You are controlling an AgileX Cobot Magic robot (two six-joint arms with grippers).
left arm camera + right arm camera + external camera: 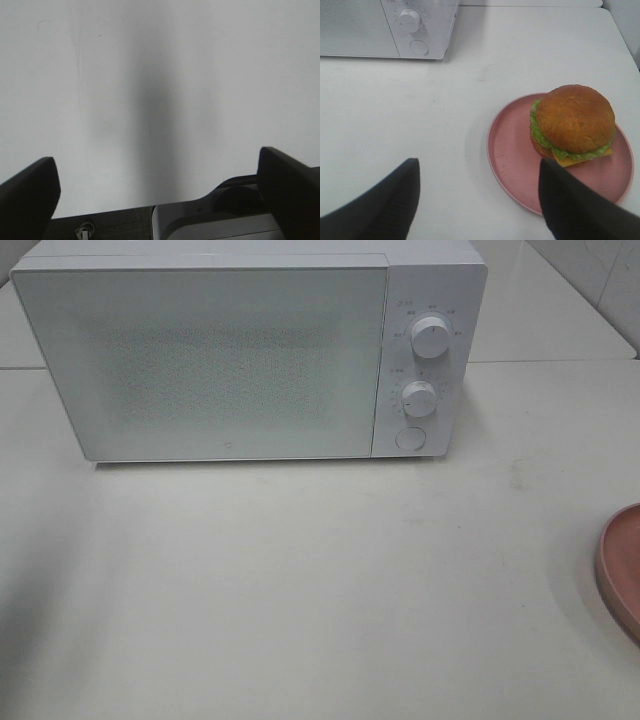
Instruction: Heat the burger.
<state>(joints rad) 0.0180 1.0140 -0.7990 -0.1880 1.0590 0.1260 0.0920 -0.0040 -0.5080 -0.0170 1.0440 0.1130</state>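
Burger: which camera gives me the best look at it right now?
The right wrist view: the whole burger sits on the pink plate, unobstructed. The exterior high view catches only the plate's edge, no burger. The left wrist view shows just bare table.

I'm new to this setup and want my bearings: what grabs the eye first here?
The white microwave fills the back of the table, door shut, two dials and a round button down its right panel. The burger sits on a pink plate at the table's right edge, seen by the right wrist camera. Both hands are open and empty: the right hand is near the plate, the left hand over bare table.
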